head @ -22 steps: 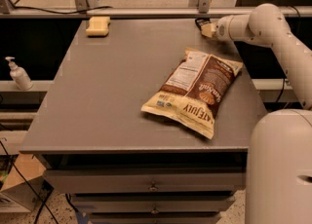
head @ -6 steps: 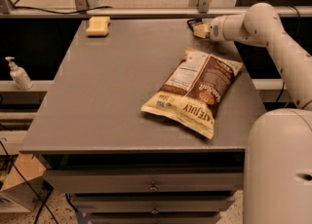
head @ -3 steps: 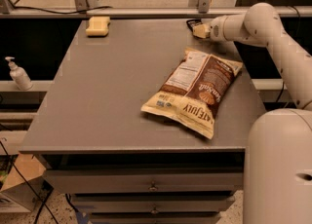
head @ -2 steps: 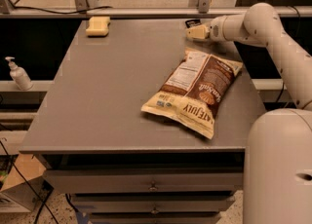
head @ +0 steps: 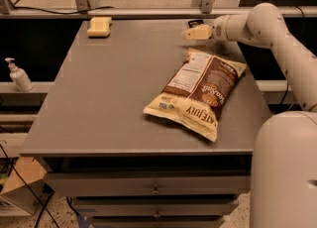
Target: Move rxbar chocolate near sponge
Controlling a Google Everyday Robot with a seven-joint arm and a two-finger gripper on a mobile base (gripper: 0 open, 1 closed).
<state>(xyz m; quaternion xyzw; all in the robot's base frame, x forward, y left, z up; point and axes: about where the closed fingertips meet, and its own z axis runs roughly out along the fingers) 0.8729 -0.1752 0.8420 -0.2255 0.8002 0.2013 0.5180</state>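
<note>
The gripper (head: 192, 33) is touching the rxbar chocolate (head: 194, 23) at the worktop (head: 114, 98)'s far edge; I cannot tell its grasp. Keep low along that edge toward the sponge (head: 99, 26) in the far-left corner.

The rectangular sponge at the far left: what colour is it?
The sponge is pale yellow, camera view. The gripper is at the back right.
</note>
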